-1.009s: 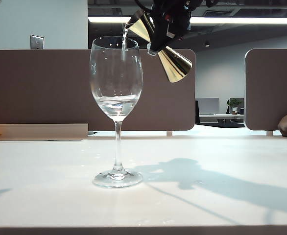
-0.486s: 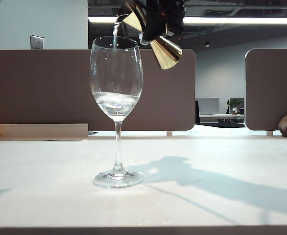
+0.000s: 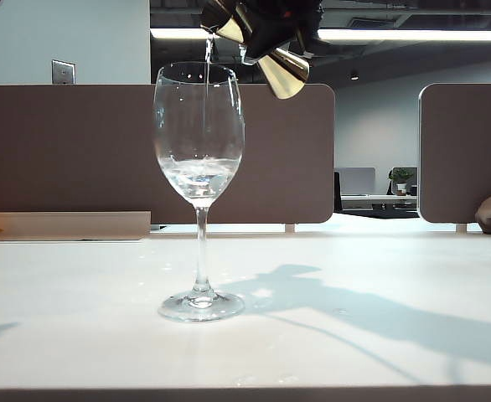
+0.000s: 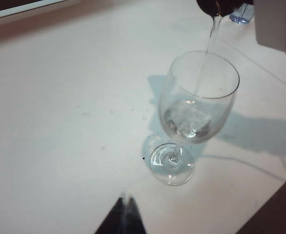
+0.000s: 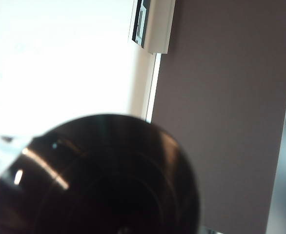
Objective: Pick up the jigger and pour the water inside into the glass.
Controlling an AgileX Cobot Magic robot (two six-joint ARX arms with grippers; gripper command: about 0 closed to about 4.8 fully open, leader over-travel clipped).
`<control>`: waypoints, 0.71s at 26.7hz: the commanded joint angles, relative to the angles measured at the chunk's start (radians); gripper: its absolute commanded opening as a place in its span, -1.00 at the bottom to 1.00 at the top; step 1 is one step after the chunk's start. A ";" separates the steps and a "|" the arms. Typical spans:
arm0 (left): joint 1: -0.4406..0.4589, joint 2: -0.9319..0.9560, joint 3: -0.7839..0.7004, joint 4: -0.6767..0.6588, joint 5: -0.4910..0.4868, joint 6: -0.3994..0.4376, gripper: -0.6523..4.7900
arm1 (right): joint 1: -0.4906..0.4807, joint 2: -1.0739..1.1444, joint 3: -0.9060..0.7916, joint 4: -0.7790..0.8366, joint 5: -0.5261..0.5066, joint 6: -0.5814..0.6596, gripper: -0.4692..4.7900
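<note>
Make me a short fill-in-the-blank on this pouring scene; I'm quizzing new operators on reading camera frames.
1. The right gripper holds the gold ____ tilted above the glass.
2. A thin stream of ____ falls into the glass's bowl.
3. The glass stands ____ on the table.
4. The left gripper holds ____.

Missing words: jigger; water; upright; nothing

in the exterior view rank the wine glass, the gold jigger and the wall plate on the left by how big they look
1. Wine glass, by far the largest.
2. Jigger, tilted above its rim, partly hidden by the right gripper.
3. Wall plate, smallest, though far behind.
</note>
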 commanded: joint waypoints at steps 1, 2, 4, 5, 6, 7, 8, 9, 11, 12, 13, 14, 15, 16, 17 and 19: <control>-0.001 0.000 0.003 0.006 0.000 0.003 -0.78 | 0.000 -0.004 0.008 0.023 0.002 -0.082 -0.79; -0.001 0.000 0.003 0.006 0.000 0.003 -0.78 | 0.000 -0.004 0.008 0.023 0.003 -0.100 -0.79; -0.001 0.000 0.003 0.006 0.000 0.003 -0.78 | 0.000 -0.004 0.008 0.023 0.003 -0.142 -0.79; -0.001 0.000 0.003 0.006 0.000 0.003 -0.78 | -0.001 -0.004 0.008 0.023 0.003 -0.150 -0.79; -0.001 0.000 0.003 0.006 0.000 0.003 -0.78 | -0.001 -0.004 0.008 0.024 0.003 -0.165 -0.79; -0.001 0.000 0.003 0.006 0.000 0.003 -0.78 | -0.001 -0.004 0.008 0.024 0.003 -0.175 -0.79; -0.001 0.000 0.003 0.006 0.000 0.003 -0.78 | -0.001 -0.004 0.008 0.027 0.003 -0.188 -0.79; -0.001 0.000 0.003 0.006 0.000 0.003 -0.78 | -0.001 -0.004 0.008 0.028 0.003 -0.195 -0.79; -0.001 0.000 0.003 0.006 0.000 0.003 -0.78 | -0.001 -0.005 0.010 0.030 0.003 -0.198 -0.79; -0.001 0.000 0.003 0.006 0.000 0.003 -0.78 | -0.001 -0.005 0.010 0.034 0.003 -0.201 -0.79; -0.001 0.000 0.003 0.006 0.000 0.003 -0.78 | -0.001 -0.005 0.010 0.043 0.002 -0.224 -0.79; -0.001 0.000 0.003 0.006 0.000 0.003 -0.78 | -0.001 -0.005 0.010 0.050 0.002 -0.233 -0.79; -0.001 0.000 0.003 0.006 0.000 0.003 -0.78 | -0.001 -0.005 0.010 0.058 0.002 -0.247 -0.79; -0.001 0.000 0.003 0.006 0.000 0.003 -0.78 | -0.001 -0.005 0.010 0.066 0.002 -0.254 -0.79; -0.001 0.000 0.003 0.006 0.000 0.003 -0.78 | -0.001 -0.005 0.011 0.074 0.002 -0.264 -0.79; -0.001 0.000 0.003 0.006 0.000 0.003 -0.78 | -0.001 -0.005 0.011 0.073 0.002 -0.271 -0.79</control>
